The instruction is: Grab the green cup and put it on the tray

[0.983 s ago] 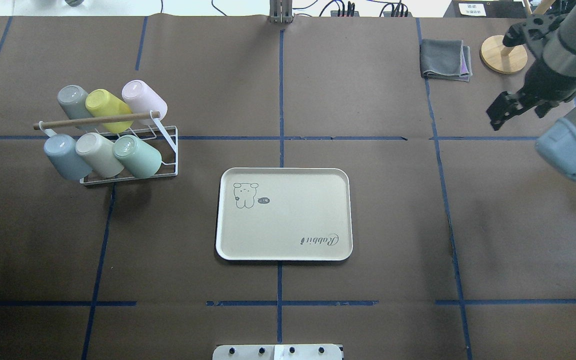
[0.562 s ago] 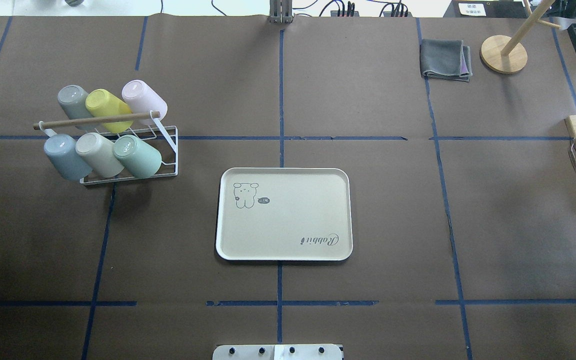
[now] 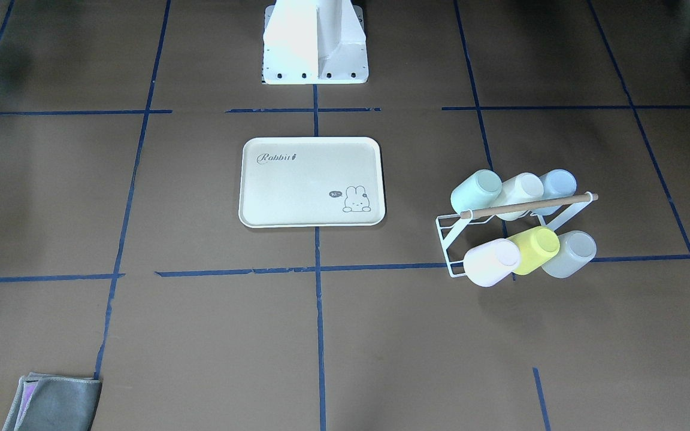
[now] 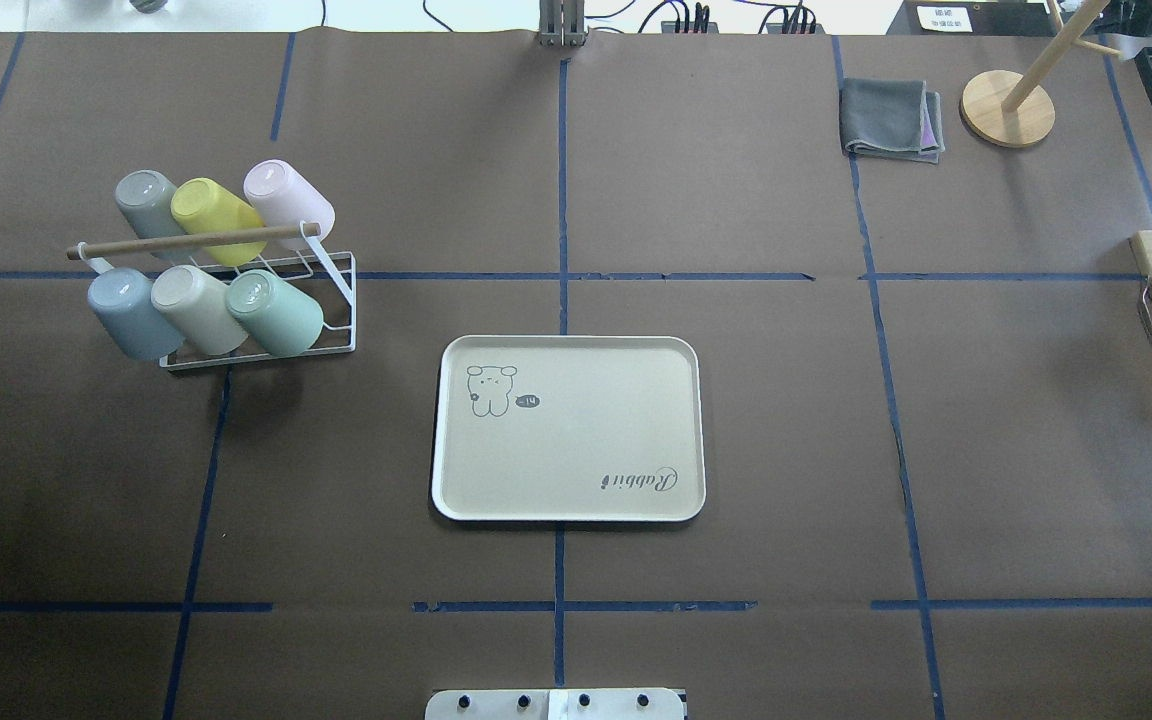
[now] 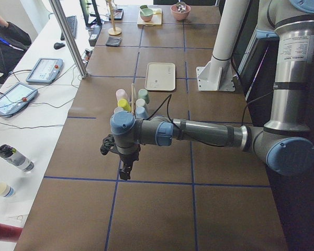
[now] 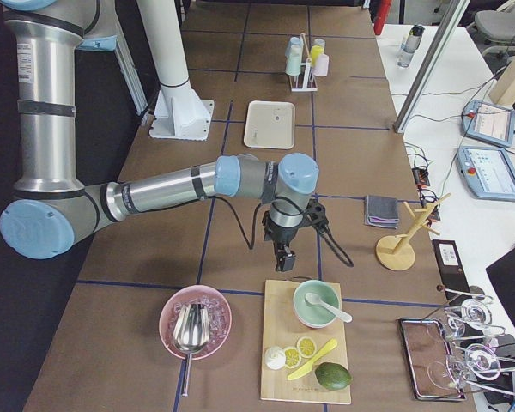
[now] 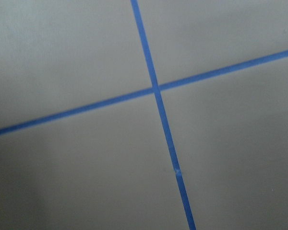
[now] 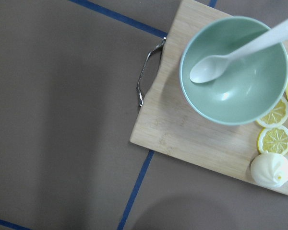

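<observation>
The green cup [image 4: 276, 312] lies tilted on a white wire rack [image 4: 336, 300] at the table's left, the rightmost cup of the near row; it also shows in the front-facing view [image 3: 477, 190]. The cream tray [image 4: 576, 450] lies flat at the table's middle and holds nothing. Neither gripper shows in the overhead view. My left gripper [image 5: 124, 170] hangs over bare table well beyond the rack, at the left end. My right gripper [image 6: 284, 257] hangs by the edge of a wooden board [image 6: 305, 343], at the right end. I cannot tell whether either is open or shut.
The rack also holds grey [image 4: 146, 198], yellow-green [image 4: 213, 218], pink [image 4: 286, 203], blue [image 4: 131, 312] and cream [image 4: 196, 308] cups under a wooden bar. A grey cloth [image 4: 891, 120] and a wooden stand [image 4: 1008, 108] sit far right. The board carries a green bowl [image 8: 233, 72] with a spoon.
My right arm, which was over the table's right edge in the overhead view, has swung out of that view to the right. The cups and the tray have not moved.
</observation>
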Controlling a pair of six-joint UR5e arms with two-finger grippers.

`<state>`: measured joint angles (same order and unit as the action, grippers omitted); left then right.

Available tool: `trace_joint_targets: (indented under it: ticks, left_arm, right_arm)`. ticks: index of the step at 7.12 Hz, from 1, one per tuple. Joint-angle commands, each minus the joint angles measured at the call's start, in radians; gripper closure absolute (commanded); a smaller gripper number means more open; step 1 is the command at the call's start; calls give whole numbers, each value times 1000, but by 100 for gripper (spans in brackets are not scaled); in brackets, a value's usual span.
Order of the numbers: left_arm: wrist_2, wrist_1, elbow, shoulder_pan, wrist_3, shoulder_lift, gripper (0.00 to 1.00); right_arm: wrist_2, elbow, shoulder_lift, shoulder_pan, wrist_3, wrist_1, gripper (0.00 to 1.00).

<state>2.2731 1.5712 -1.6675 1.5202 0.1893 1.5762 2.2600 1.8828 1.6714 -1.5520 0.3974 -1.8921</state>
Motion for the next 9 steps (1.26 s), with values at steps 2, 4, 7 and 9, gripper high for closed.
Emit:
trace_joint_targets:
  ticks: [2,4,7,9]
  left_arm:
    - [8,62,9,-6,-1,34,0]
    - [9,69,-15,-8,-1,33,0]
    - [3,357,-32,-34,9,64,1]
    - [-9,362,-142,-135,6,125,1]
  right_arm:
    - [21,-11,59,-40,-128,62,1]
    - [23,-7,54,-40,-170,77,1]
    - [23,1,56,-39,-167,85,0]
    - [23,1,57,-39,-167,93,0]
